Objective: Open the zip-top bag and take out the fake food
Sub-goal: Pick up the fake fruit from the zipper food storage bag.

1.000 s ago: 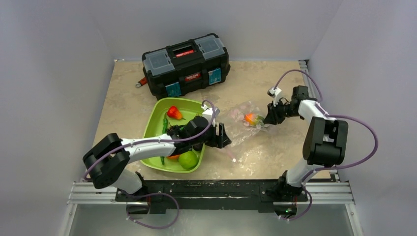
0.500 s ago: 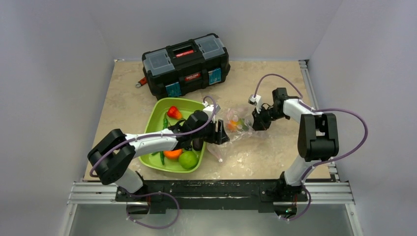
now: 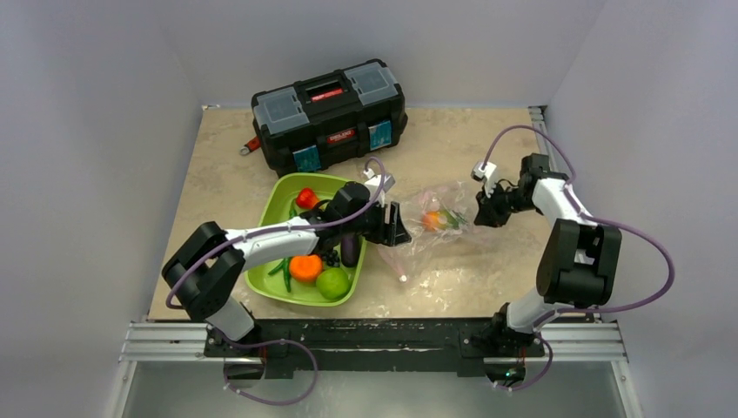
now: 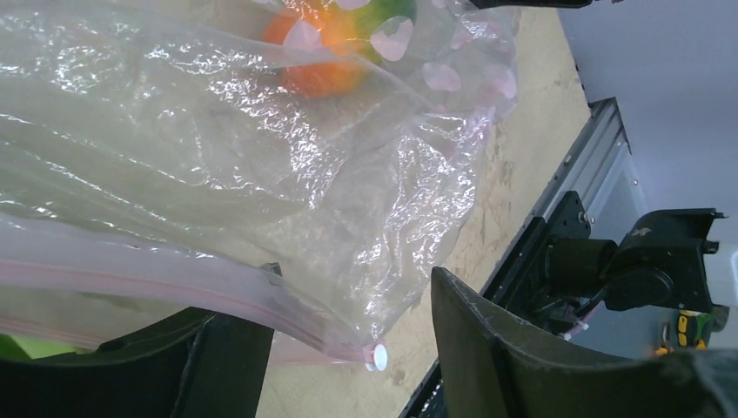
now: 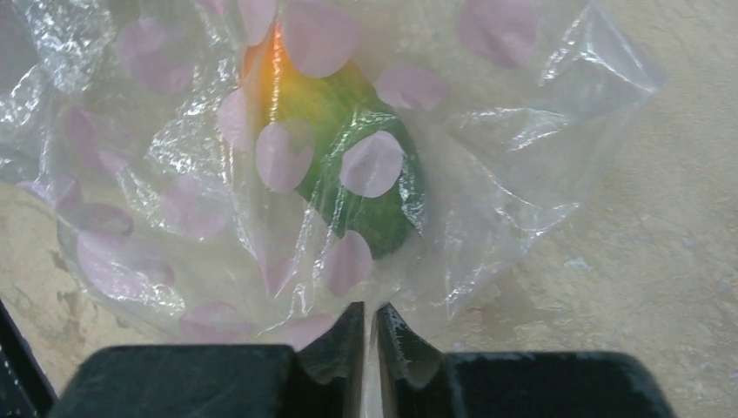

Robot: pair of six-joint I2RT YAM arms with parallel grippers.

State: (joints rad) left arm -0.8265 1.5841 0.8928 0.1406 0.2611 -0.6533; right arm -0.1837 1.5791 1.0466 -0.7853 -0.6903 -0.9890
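Crinkly clear zip-top bag — smooth orange-green mango inside

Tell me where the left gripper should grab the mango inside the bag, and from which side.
Probably across the narrow orange end of the mango, reaching in through the zip-top bag at its pink-strip mouth. That end points toward the open left gripper. The green end lies by the bag's closed end, which the right gripper pinches. Grabbing from outside would catch plastic.

Right end effector now pinches zip-top bag
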